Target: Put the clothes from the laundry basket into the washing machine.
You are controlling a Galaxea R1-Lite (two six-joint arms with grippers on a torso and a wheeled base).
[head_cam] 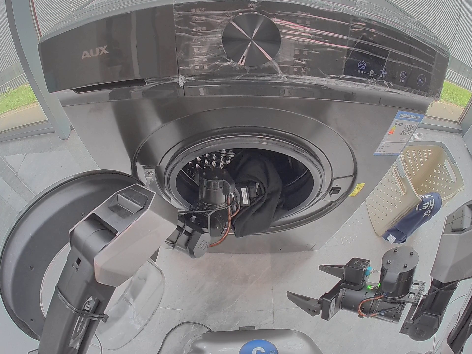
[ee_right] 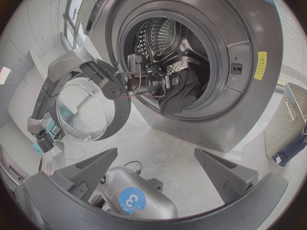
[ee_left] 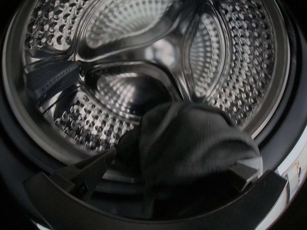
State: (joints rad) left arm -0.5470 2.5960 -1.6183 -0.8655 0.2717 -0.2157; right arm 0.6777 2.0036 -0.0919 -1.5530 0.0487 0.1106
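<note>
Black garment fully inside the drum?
No: the black garment hangs out over the lower rim of the washing machine opening.

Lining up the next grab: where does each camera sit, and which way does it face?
Head view: on the robot's head, facing forward and down at the washing machine; both arms show, right gripper open.
Left wrist view: on the left wrist, facing into the drum; left gripper open, black garment draped across it.
Right wrist view: on the right wrist, facing the machine's front; its own gripper and the left arm show.
Shared by all: the black garment at the drum's mouth.
</note>
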